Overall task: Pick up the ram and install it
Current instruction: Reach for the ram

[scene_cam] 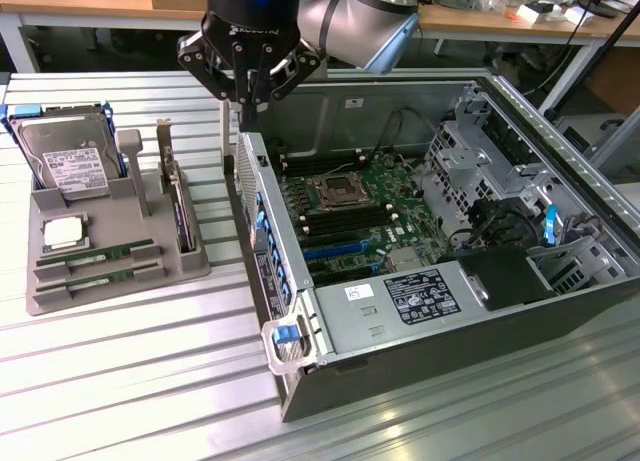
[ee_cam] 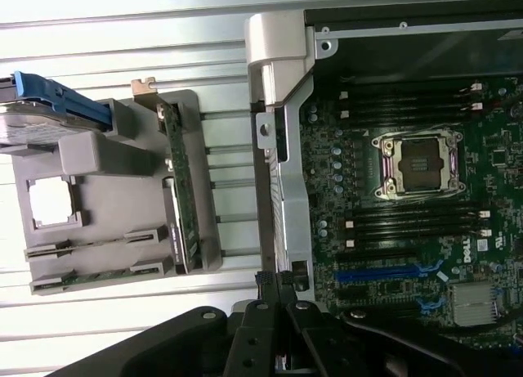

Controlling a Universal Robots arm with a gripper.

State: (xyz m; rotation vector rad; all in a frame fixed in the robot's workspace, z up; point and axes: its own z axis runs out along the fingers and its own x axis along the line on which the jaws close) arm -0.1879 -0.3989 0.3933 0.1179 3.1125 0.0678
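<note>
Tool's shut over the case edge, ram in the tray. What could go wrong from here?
1. The tool hangs shut just above the case wall; a straight drop would likely strike it.
2. The ram sticks lie low in the tray, close together near the card; a shut or misaligned tool may clip the tray or the wrong stick.
</note>
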